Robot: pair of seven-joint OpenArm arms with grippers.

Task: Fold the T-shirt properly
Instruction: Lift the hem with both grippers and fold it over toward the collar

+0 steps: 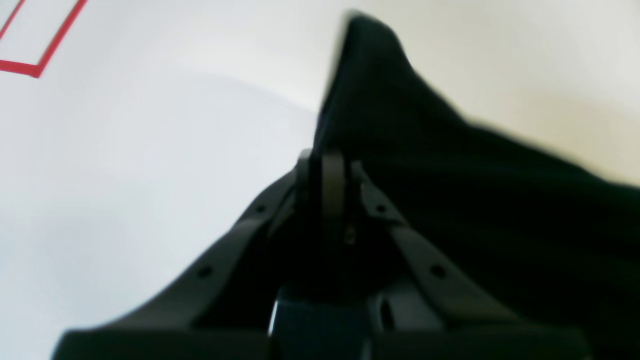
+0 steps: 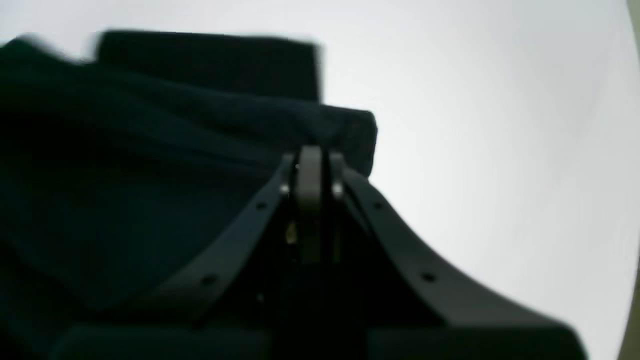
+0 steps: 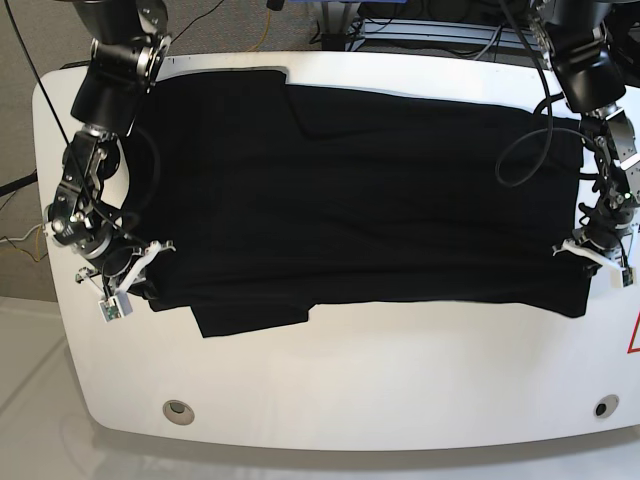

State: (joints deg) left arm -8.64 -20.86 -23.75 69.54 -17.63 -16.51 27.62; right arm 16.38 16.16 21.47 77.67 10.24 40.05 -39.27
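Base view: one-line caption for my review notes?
Black T-shirt spread across the white table, left tool and right tool each shut on an opposite edge.

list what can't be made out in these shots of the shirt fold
- T-shirt print: base view shows only plain black fabric, so whatever is underneath is hidden.
- Left end effector: left wrist view is blurred; the cloth edge between its tips is unclear.
- Right end effector: right wrist view is blurred too.
- Red tape outline: cut off by the left wrist frame edge.
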